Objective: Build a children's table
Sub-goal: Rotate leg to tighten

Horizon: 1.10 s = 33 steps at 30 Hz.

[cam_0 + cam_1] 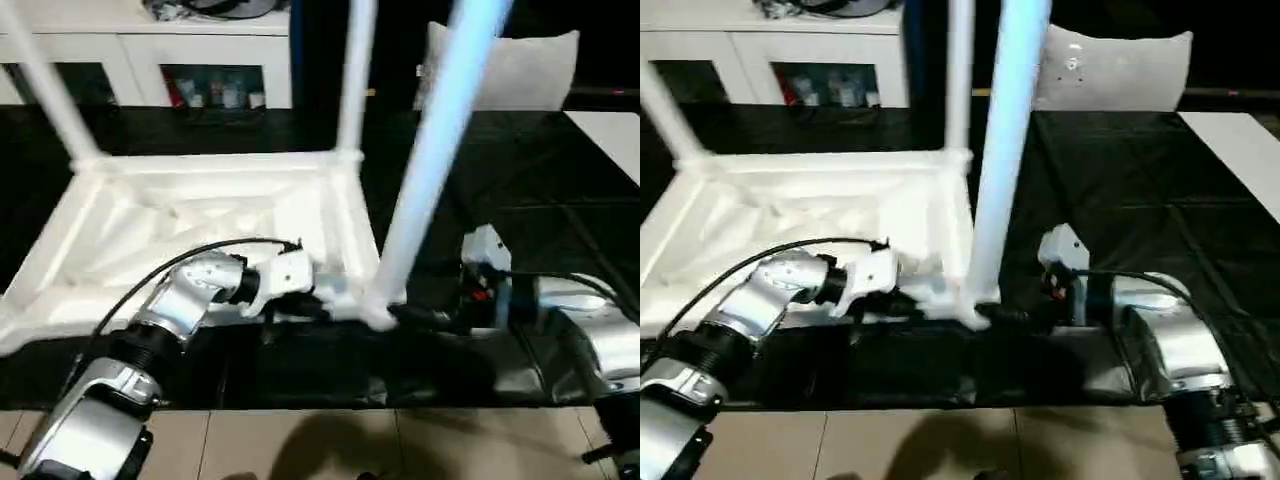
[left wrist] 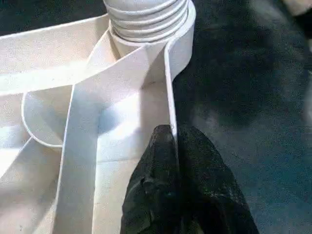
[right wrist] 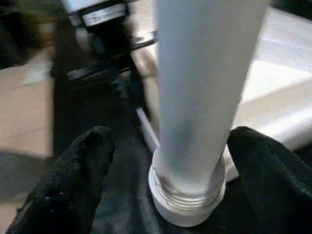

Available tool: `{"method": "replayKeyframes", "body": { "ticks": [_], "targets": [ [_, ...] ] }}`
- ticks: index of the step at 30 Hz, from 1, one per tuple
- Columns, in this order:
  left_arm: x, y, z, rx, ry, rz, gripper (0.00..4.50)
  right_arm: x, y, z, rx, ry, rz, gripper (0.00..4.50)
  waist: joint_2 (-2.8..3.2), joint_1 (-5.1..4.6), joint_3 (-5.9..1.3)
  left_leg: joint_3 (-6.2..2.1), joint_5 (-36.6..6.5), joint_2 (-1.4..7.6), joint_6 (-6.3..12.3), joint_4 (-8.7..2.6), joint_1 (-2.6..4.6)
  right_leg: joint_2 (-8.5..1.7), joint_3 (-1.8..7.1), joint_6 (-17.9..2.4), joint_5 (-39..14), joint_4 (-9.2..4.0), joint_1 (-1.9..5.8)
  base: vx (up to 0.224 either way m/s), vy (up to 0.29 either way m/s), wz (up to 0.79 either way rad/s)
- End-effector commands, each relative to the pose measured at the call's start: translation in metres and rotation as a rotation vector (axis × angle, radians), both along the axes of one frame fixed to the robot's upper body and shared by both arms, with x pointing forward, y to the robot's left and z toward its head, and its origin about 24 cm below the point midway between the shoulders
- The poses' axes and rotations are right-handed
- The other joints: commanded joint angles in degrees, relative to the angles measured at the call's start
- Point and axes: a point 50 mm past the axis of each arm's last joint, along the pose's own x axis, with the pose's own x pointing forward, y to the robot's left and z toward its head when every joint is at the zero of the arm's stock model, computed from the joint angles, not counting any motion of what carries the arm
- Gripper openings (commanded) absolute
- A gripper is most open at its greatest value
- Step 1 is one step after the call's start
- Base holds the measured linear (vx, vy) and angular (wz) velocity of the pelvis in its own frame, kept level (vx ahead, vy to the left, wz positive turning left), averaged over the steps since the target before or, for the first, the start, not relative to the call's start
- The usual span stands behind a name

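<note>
1. White ribbed plastic table top [image 1: 200, 225]: upside down on the black mat [image 1: 500, 240], three legs standing in corner sockets.
2. Near white tapered tubular leg [image 3: 195, 97]: threaded base at its socket; judged not yet fully home, so keep it upright while turning.
3. Right gripper [image 3: 161, 180]: fingers spread wide either side of this leg, gripping nothing.
4. Left gripper [image 2: 173, 161]: pinched tight on the top's rim wall, steadying it.

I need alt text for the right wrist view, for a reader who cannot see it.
A thick white table leg stands upright between the two black fingers of the right tool, which are spread wide and not pressing it. The leg's threaded foot sits at the corner of the white table top, on a black surface.
</note>
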Motion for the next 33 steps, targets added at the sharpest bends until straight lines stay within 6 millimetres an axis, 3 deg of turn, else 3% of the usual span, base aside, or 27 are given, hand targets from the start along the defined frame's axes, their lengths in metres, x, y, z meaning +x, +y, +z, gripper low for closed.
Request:
{"method": "replayKeyframes", "body": {
  "ticks": [1,3,4,5,9,10,14,22,27,30,33],
  "targets": [
    [-0.006,-0.005,-0.002,0.062,0.020,-0.123,0.00,0.000,0.004,0.003,-0.017,0.007,0.074,3.73,-0.61,0.17,-3.70,-0.60,-3.0,3.44,6.48,-3.89,-0.71,-5.53,3.59,-9.6,-16.1,-4.18,3.84,0.000,0.000,0.00],
    [-0.008,-0.004,-0.002,0.068,0.026,-0.148,0.00,0.000,0.005,0.002,-0.018,0.023,0.095,3.63,-0.63,0.49,-3.67,-0.52,-2.9,3.37,6.08,-3.89,-0.71,-5.53,3.64,-9.1,-17.0,-4.27,3.79,0.000,0.000,0.00],
    [-0.009,-0.005,-0.001,0.068,0.030,-0.164,0.00,0.000,0.005,0.001,-0.017,0.029,0.107,3.55,-1.14,0.64,-3.73,-0.45,-2.9,3.48,5.94,-3.94,-0.60,-5.55,3.68,-9.0,-17.2,-4.26,3.75,0.000,0.000,0.00],
    [-0.011,-0.005,-0.001,0.067,0.034,-0.179,0.00,0.000,0.006,0.001,-0.017,0.034,0.117,3.46,-0.82,0.88,-3.76,-0.54,-2.5,3.54,5.77,-3.94,-0.62,-5.61,3.69,-9.1,-16.8,-4.08,3.70,0.000,0.000,0.00],
    [-0.016,-0.006,-0.001,0.068,0.050,-0.227,0.00,-0.001,0.009,-0.001,-0.010,0.055,0.150,3.19,-0.86,0.92,-3.82,-0.56,-1.8,3.60,5.80,-3.92,-0.66,-5.61,3.69,-9.4,-15.0,-3.84,3.70,0.000,0.000,0.00],
    [-0.016,-0.005,-0.001,0.067,0.050,-0.234,0.00,-0.001,0.010,-0.002,-0.008,0.065,0.165,2.93,-0.91,0.91,-3.76,-0.53,-2.0,3.51,5.83,-3.91,-0.70,-5.54,3.67,-9.3,-15.4,-3.91,3.71,0.000,0.000,0.00],
    [-0.014,-0.005,0.003,0.052,0.051,-0.232,0.00,-0.003,0.010,-0.004,-0.010,0.076,0.182,2.82,-0.89,1.05,-3.77,-0.51,-2.0,3.45,5.59,-3.91,-0.73,-5.56,3.65,-8.7,-16.5,-4.02,3.76,0.000,0.000,0.00],
    [-0.012,-0.006,0.004,0.045,0.052,-0.226,0.00,-0.006,0.012,-0.005,0.004,0.088,0.192,2.08,-0.70,1.08,-3.80,-0.51,-2.0,3.38,5.35,-3.91,-0.71,-5.45,3.58,-8.4,-16.7,-4.14,3.77,0.000,0.000,0.00],
    [-0.012,-0.006,0.003,0.007,0.080,-0.171,0.00,-0.009,0.018,-0.006,0.043,0.106,0.160,1.93,-0.86,1.13,-3.82,-0.52,-1.6,3.35,5.32,-3.94,-0.76,-5.39,3.59,-8.2,-16.4,-4.07,3.87,0.000,0.000,0.00],
    [-0.009,-0.008,0.003,-0.015,0.090,-0.106,0.00,-0.007,0.024,-0.006,0.050,0.107,0.101,1.91,-0.82,0.82,-3.61,-0.49,-2.7,3.16,4.59,-4.03,-0.71,-5.43,3.54,-7.4,-19.2,-4.48,3.81,0.000,0.000,0.00],
    [-0.005,-0.012,0.004,-0.042,0.104,-0.036,0.00,-0.003,0.032,-0.008,0.052,0.107,0.026,1.91,-0.86,0.40,-3.34,-0.53,-4.5,2.72,3.37,-4.10,-0.54,-5.30,3.26,-5.2,-25.1,-5.33,3.60,0.000,0.000,0.00]
  ]
}}
